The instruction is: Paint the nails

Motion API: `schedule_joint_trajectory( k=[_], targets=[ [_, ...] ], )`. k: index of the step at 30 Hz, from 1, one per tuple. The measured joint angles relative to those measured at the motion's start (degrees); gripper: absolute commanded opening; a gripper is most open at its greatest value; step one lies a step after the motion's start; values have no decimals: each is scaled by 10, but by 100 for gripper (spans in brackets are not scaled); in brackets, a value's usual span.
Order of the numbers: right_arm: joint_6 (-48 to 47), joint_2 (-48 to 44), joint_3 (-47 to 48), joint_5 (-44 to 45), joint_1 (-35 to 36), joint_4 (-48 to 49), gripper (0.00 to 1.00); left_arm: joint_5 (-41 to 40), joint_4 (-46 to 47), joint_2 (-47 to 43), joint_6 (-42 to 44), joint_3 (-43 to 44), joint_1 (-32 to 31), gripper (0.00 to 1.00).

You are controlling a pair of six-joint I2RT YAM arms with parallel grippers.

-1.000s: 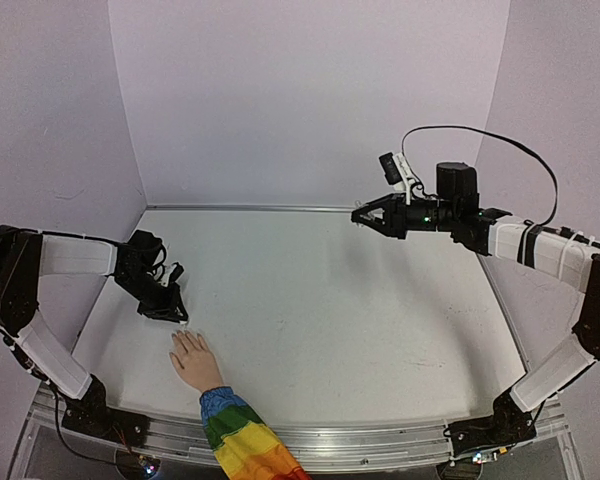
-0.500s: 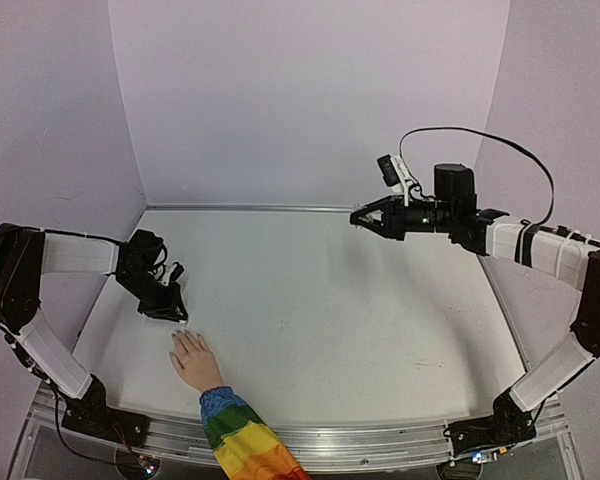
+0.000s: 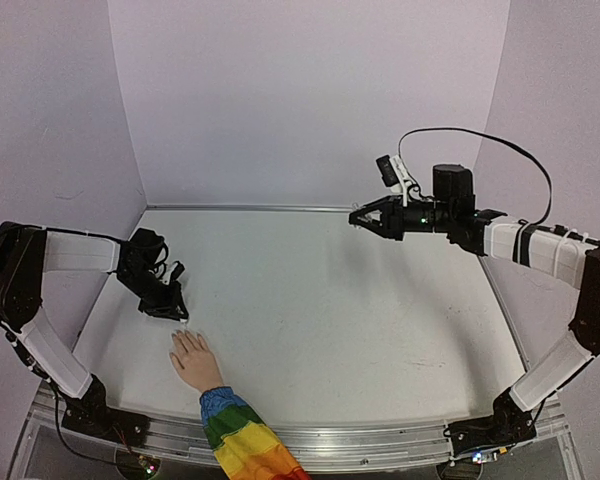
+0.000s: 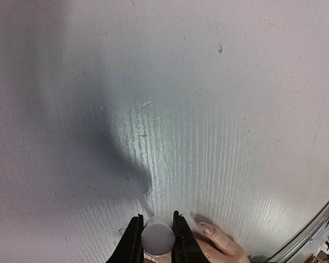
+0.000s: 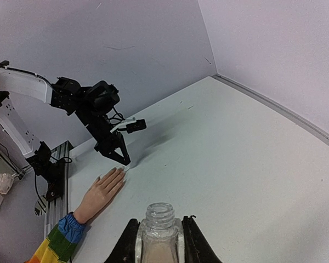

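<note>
The mannequin hand (image 3: 192, 358) lies palm down near the front left, its rainbow sleeve (image 3: 242, 440) towards the front edge. My left gripper (image 3: 176, 312) is low, just beyond the fingertips, shut on a whitish round cap (image 4: 157, 236) with a thin brush pointing at the table. One pale nail (image 4: 206, 228) shows beside the cap in the left wrist view. My right gripper (image 3: 358, 215) is raised at the back right, shut on an open clear bottle (image 5: 160, 233) with a threaded neck. The hand also shows in the right wrist view (image 5: 98, 192).
The white table (image 3: 320, 300) is walled by pale purple panels at the back and both sides. A metal rail (image 3: 380, 437) runs along the front edge.
My right gripper has drifted very slightly left with the bottle. The left gripper and the mannequin hand have not moved.
</note>
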Motion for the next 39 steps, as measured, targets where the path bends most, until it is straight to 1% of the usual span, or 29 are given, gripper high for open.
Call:
schedule_joint_trajectory(
  k=[12, 19, 30, 39],
  targets=[
    [4, 11, 0, -3, 0, 1, 0, -7, -1, 0, 1, 1, 0, 0],
    [7, 11, 0, -7, 0, 6, 0, -20, -18, -5, 2, 3, 0, 0],
    [15, 11, 0, -15, 0, 17, 0, -15, -35, -76, 1, 27, 0, 0],
    [17, 8, -12, -16, 0, 22, 0, -8, -45, -73, -5, 29, -11, 0]
  ],
)
